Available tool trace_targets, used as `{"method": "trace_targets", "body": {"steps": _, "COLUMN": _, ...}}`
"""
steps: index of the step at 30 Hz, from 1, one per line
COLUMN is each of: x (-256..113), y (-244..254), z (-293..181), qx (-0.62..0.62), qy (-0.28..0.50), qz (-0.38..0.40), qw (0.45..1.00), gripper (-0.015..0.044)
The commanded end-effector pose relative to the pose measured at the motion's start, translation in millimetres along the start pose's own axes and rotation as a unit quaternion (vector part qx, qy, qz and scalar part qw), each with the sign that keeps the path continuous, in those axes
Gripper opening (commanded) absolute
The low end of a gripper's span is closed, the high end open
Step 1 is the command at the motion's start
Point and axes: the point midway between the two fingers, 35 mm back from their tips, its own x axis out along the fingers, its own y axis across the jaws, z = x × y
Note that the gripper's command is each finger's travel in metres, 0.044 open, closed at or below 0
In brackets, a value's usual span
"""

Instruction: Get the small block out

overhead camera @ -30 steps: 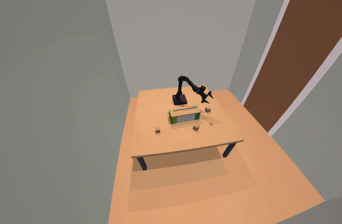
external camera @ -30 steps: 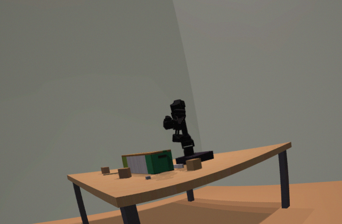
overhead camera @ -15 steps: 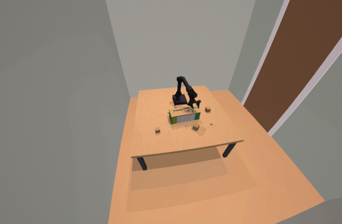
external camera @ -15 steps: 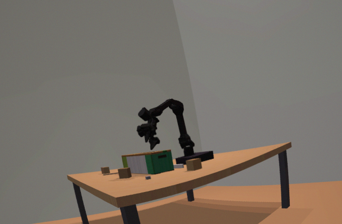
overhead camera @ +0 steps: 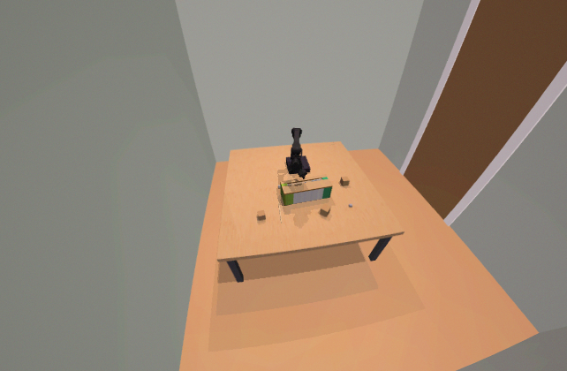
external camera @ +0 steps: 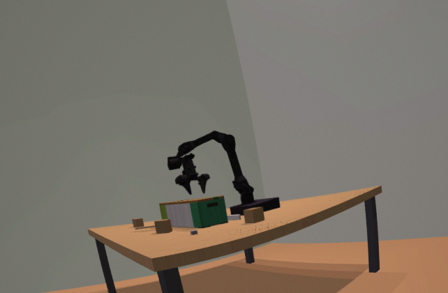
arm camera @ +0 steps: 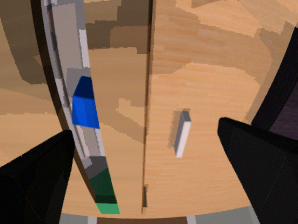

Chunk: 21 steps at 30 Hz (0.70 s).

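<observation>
The box [overhead camera: 327, 193] [external camera: 210, 213] [arm camera: 104, 186] stands upright on the table [overhead camera: 247, 177] [external camera: 303, 209], with a clear front, a dark green end and a yellow-green end. The blue block [arm camera: 86, 111] shows through the long slot in the box top in the wrist view, inside the box, on the pale shelf; the dark green end is at the bottom of that view. My gripper [overhead camera: 303, 177] [external camera: 197, 193] [arm camera: 147, 132] is open and empty, pointing down above the box. In the wrist view, one fingertip appears beside the slot and the other beyond the box's back side.
A white bar [external camera: 234, 217] [arm camera: 183, 134] lies behind the box. Brown cubes stand beyond the green end [overhead camera: 344, 181] [external camera: 254, 215], in front [overhead camera: 325, 211] [external camera: 163, 226] and front left [overhead camera: 260, 215] [external camera: 137, 222]. A tiny grey cube [overhead camera: 351, 205] [external camera: 194, 232] lies front right.
</observation>
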Motion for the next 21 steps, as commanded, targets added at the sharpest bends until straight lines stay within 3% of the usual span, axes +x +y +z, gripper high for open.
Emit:
{"method": "trace_targets", "body": {"steps": 1, "x": -5.5, "y": -7.4, "z": 0.6, "qx": 0.031, "qy": 0.018, "qz": -0.013, "qw": 0.999, "gripper": 0.04}}
{"method": "trace_targets", "body": {"steps": 21, "x": 16.3, "y": -5.1, "z": 9.3, "qx": 0.03, "qy": 0.018, "qz": -0.013, "qw": 0.999, "gripper": 0.04}}
